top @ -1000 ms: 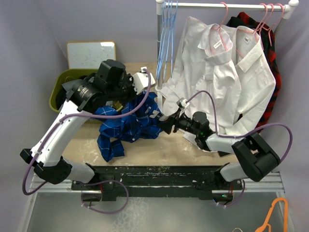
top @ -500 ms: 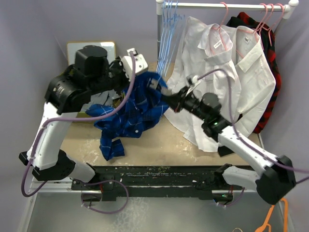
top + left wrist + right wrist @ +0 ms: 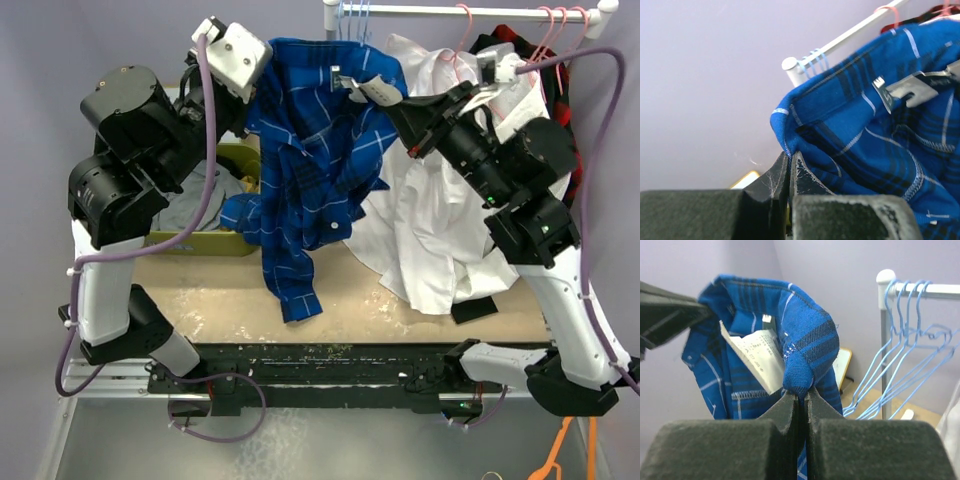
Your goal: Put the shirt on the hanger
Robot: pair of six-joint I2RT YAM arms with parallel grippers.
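While the left hand (image 3: 262,75) and the right hand (image 3: 365,88) each pinched the shirt's (image 3: 310,150) top edge, it hung spread between them, high over the bench (image 3: 400,310). From above, the hanger (image 3: 349,18) hung on the rail (image 3: 430,10) at 11 o'clock from the right hand, the nearer one.
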